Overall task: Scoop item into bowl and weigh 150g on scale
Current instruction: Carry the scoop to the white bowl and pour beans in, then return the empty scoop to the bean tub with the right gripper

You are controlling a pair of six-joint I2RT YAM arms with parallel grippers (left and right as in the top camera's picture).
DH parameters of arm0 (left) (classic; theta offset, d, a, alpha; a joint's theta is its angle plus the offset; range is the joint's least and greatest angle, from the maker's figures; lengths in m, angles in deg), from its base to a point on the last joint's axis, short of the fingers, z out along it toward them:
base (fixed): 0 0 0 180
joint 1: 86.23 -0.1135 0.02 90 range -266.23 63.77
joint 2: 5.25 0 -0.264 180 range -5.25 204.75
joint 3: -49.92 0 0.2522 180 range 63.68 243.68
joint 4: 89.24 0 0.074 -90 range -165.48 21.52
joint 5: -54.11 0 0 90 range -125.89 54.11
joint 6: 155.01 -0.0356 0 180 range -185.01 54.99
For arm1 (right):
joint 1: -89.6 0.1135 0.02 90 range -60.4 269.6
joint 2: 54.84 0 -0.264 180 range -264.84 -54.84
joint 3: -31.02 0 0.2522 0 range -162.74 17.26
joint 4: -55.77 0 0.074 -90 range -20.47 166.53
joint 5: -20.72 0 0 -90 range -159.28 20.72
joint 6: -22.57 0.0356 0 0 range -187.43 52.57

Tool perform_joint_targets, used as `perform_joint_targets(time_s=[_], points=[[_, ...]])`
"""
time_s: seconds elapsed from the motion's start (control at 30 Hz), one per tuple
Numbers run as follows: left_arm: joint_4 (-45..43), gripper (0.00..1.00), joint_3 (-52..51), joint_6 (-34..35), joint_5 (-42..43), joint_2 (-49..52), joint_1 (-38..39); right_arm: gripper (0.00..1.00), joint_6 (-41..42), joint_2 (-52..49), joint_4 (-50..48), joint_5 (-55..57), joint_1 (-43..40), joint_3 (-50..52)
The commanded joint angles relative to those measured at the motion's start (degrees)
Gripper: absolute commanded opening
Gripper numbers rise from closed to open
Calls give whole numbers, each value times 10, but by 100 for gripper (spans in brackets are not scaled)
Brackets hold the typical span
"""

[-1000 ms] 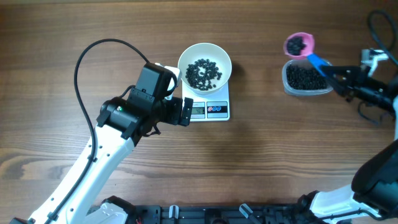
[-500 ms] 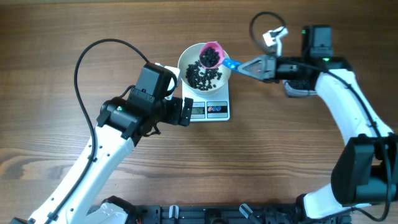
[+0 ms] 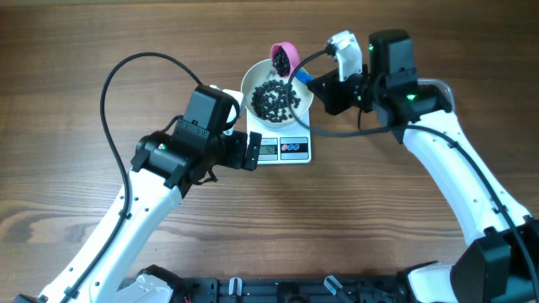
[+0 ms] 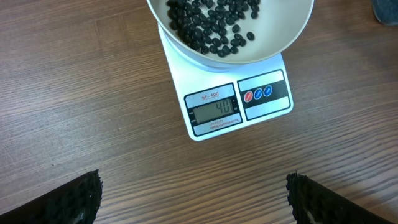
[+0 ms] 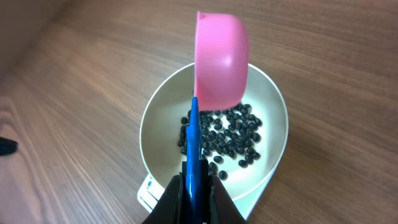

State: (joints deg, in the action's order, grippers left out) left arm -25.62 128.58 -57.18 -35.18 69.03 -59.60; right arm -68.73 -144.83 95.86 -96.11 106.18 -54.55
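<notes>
Before the right gripper (image 5: 193,186), below its scoop (image 5: 221,62), beans (image 5: 230,134) lie in the bowl (image 5: 149,124).

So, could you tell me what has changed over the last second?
The right fingers, shut on the scoop, carried it left to the bowl and tipped it on edge above the beans. The open left fingers, bowl and scale stayed put.

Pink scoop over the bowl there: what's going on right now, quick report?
Right gripper shut on pink scoop handle, scoop tipped over white bowl. Left gripper open, empty, near scale. Beans in bowl, bowl on scale. Nothing in the way.
</notes>
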Motion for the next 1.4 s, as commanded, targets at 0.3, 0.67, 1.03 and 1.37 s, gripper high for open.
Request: perform_joint_targets(time_s=[0.3, 0.67, 1.03, 1.37], points=[[-2, 100, 0, 5, -1, 2, -1, 4, -129, 19, 43, 78, 31, -5], [-2, 100, 0, 5, -1, 2, -1, 4, -226, 30, 41, 290, 104, -5], [-2, 100, 0, 5, -1, 2, -1, 4, -60, 101, -81, 223, 76, -7], [-1, 100, 0, 5, -1, 2, -1, 4, 53, 185, -94, 147, -242, -7]])
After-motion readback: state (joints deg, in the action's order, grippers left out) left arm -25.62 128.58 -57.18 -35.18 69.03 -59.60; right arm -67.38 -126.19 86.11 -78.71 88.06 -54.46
